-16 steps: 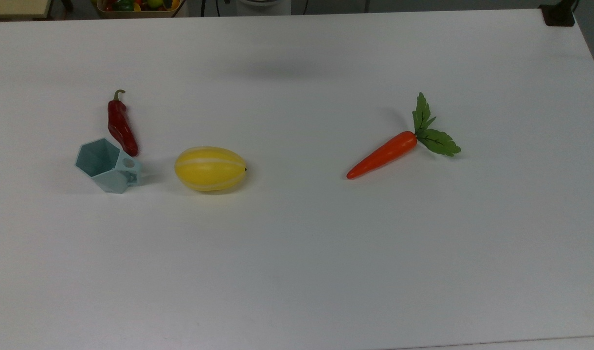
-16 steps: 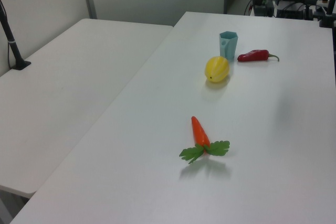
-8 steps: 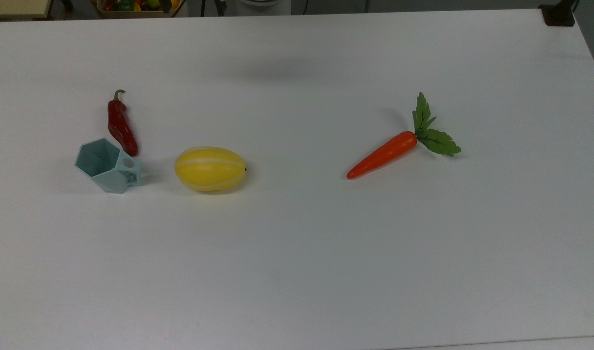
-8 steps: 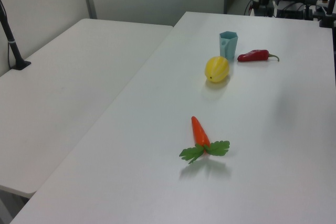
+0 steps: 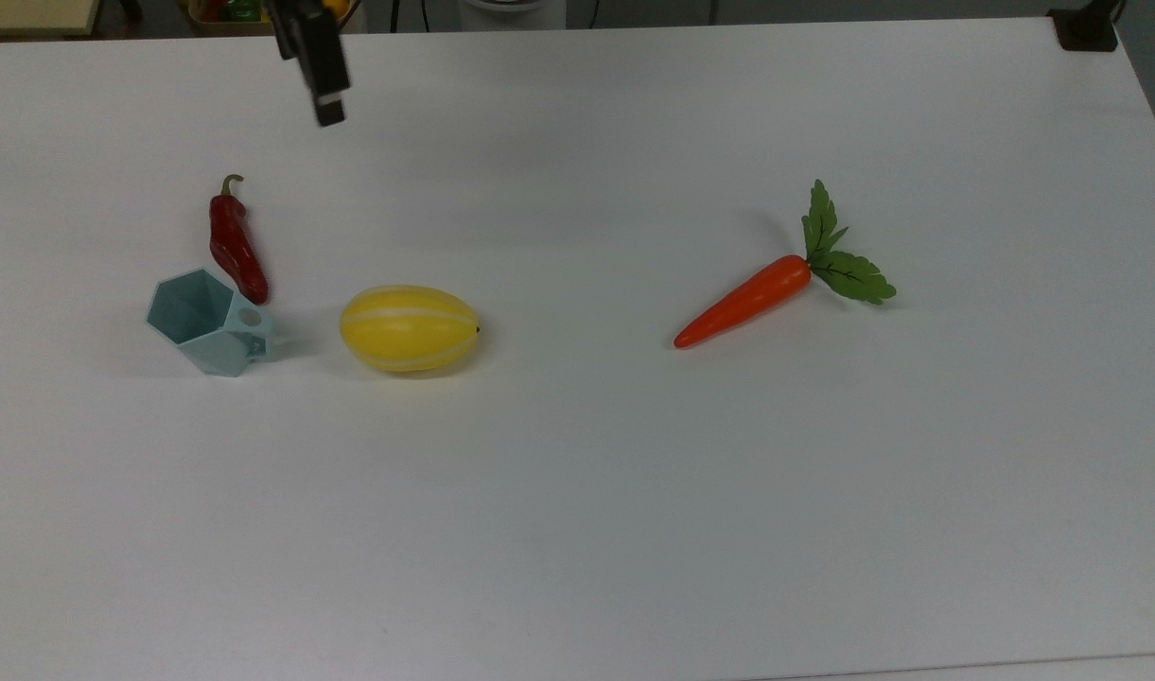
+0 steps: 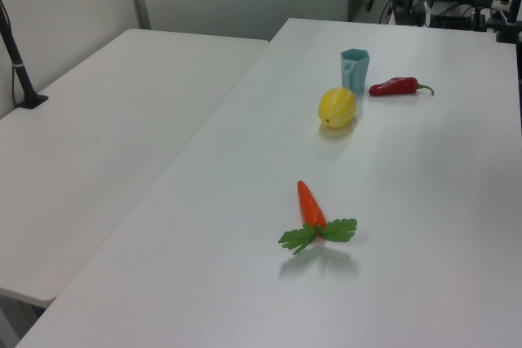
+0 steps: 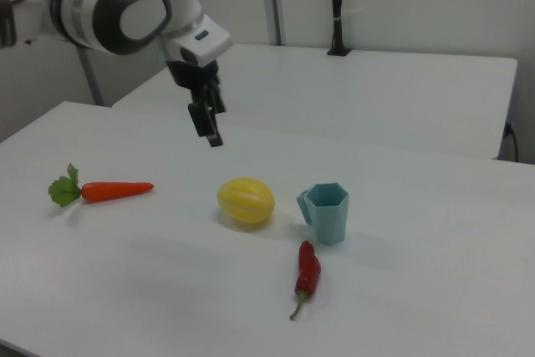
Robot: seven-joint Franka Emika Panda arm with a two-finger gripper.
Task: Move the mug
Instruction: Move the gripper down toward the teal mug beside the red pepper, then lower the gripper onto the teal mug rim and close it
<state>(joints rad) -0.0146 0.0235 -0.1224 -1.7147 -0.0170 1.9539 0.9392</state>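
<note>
The mug (image 5: 208,323) is a small pale teal faceted cup. It stands upright on the white table (image 5: 577,492) at the top view's left, handle toward the yellow melon (image 5: 409,328). My gripper (image 5: 329,115) hangs in the air near the top view's upper edge, well beyond the mug and holding nothing. In the right view the gripper (image 7: 213,138) hovers above and to the left of the melon (image 7: 246,201), apart from the mug (image 7: 328,211). In the left view the mug (image 6: 355,69) stands just behind the melon (image 6: 337,107).
A red chili pepper (image 5: 236,251) lies right beside the mug's rim. A carrot (image 5: 743,301) with green leaves lies toward the top view's right. A second white table (image 6: 98,144) adjoins at the left view's left. A basket of items (image 5: 255,11) sits beyond the table's far edge.
The arm has come into the top view from its upper edge, and the gripper now hangs over the table beyond the pepper. The mug, melon, pepper and carrot have not moved.
</note>
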